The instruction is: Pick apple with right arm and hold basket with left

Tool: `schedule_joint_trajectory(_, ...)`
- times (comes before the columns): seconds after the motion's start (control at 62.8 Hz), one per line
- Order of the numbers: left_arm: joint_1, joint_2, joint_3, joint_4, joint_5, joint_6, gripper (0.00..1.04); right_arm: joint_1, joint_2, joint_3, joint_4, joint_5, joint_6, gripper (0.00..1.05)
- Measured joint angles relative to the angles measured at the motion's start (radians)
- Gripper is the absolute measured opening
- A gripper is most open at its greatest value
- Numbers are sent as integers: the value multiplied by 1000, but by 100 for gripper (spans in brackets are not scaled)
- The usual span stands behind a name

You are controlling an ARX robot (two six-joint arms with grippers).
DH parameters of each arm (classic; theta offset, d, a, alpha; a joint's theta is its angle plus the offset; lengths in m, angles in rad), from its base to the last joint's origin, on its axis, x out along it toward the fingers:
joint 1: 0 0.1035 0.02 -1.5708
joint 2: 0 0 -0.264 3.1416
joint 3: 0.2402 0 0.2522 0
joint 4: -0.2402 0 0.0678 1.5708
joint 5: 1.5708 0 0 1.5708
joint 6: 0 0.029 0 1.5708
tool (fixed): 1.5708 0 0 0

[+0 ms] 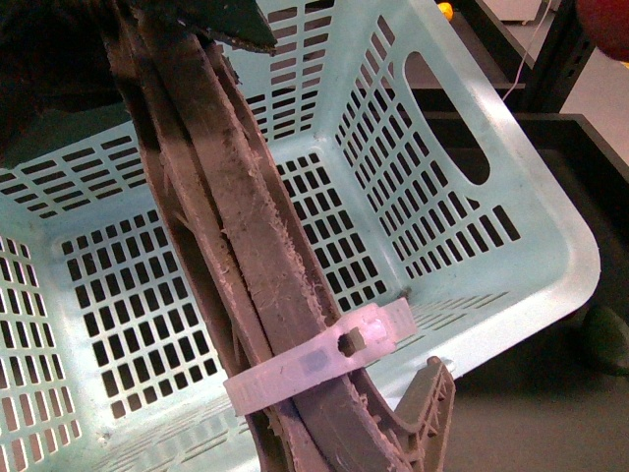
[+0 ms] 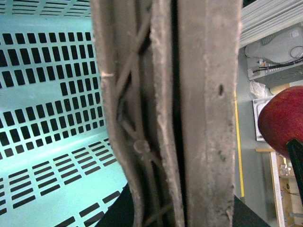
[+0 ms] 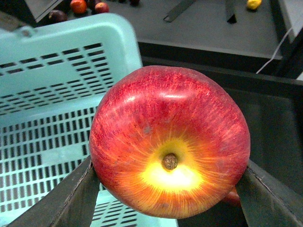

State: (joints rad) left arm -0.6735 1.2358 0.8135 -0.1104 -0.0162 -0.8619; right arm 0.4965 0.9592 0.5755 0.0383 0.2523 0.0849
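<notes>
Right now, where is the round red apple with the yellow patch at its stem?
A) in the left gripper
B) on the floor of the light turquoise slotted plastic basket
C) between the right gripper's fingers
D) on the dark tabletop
C: in the right wrist view the apple sits clamped between the two dark fingers of the right gripper, and the front view shows no fruit inside the basket.

Brown handle [image 1: 265,285] with white zip tie [image 1: 314,359] crosses basket [image 1: 511,315]

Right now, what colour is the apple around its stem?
The apple is yellow there, streaked red elsewhere; best in right wrist view.
</notes>
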Motion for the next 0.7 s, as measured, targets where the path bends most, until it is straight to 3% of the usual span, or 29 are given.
schedule_joint_trajectory(0.143,0,0,0,0,1,0,16,87,76,-8,42,18,22,71)
schedule_joint_trajectory(0.334,0,0,0,0,1,0,16,126,169,-9,82,27,59,71)
schedule_joint_trajectory(0.525,-1,0,0,0,1,0,16,137,185,-8,85,41,62,96)
schedule_joint_trajectory(0.7,-1,0,-1,0,10,-3,16,103,128,-8,57,63,52,96)
